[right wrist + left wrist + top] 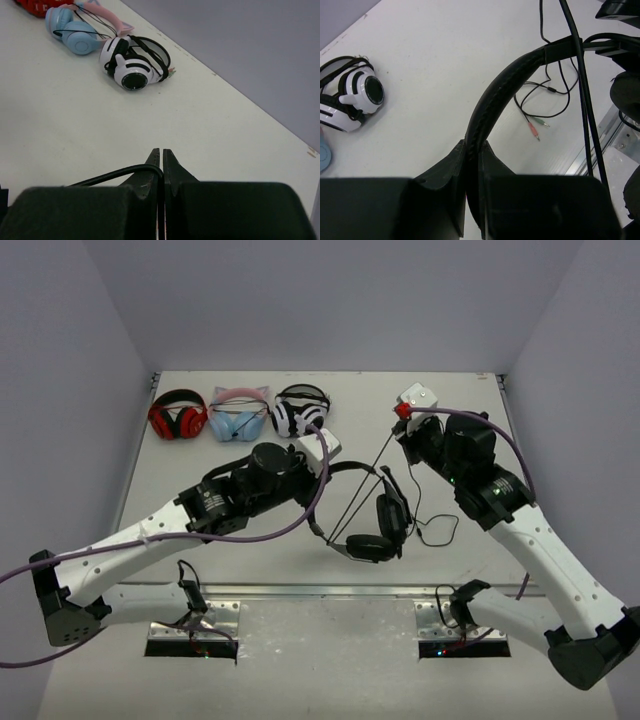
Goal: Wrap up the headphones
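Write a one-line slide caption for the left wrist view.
Left gripper shut on the headphones by the headband; cable and plugs lie on the table, black-and-white headphones at left.

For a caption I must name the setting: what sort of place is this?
Probably a robotics lab test cell: a flat white table enclosed by plain grey walls, with a white-and-black left robot arm and a matching right robot arm mounted at its near edge.

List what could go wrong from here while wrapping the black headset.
1. The cable runs taut from the right fingers to the headphones; a harder pull could slip it out or strain it.
2. The left fingers pinch only the narrow headband; the cups might swing or twist.
3. Loose cable and plugs on the table could snag.
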Controlling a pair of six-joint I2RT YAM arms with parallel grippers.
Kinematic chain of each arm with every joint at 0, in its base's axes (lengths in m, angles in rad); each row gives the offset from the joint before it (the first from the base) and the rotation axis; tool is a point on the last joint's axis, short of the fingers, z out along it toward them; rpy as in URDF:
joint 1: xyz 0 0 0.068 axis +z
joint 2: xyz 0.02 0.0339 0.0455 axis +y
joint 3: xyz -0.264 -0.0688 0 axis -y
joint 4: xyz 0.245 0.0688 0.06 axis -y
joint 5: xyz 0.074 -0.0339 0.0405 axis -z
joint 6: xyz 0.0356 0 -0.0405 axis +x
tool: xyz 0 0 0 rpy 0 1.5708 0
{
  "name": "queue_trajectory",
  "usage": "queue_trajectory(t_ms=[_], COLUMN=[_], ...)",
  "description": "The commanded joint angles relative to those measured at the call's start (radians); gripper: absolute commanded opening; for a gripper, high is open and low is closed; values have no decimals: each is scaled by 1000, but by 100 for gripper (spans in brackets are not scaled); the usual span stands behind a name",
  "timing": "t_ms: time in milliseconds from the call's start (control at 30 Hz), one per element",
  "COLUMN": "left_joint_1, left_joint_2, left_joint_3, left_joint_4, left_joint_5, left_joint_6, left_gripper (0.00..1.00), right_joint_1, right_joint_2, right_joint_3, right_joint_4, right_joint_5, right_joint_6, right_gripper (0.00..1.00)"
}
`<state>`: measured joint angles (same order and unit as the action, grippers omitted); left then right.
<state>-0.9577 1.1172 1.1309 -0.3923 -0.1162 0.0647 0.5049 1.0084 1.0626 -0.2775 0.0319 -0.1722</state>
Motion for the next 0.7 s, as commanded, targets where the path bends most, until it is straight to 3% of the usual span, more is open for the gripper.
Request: queue_trajectory(t_ms=[0, 67, 233, 467, 667], left_joint_1=[-19, -19, -19, -19, -19], left_joint_2=[-83, -135, -207, -281, -225], left_joint_3=[-8, -31, 9, 111, 280], left_joint_4=[-24, 35, 58, 64, 52], left_joint_5=[0, -121, -94, -134, -143], left_joint_6=[18, 9, -45, -184, -301], left_gripper=[0, 0, 0, 0, 0], right_joint_1=[-46, -46, -46, -46, -40], right_joint_2=[-42, -37, -31, 9, 130], right_joint_3=[-33, -52, -130, -260, -345], right_joint_4=[162, 166, 244, 538, 868], right_joint_5=[-25, -67, -328, -565, -716], right_joint_6=[40, 95, 239, 474, 816], right_gripper=[1, 1, 1, 1, 5])
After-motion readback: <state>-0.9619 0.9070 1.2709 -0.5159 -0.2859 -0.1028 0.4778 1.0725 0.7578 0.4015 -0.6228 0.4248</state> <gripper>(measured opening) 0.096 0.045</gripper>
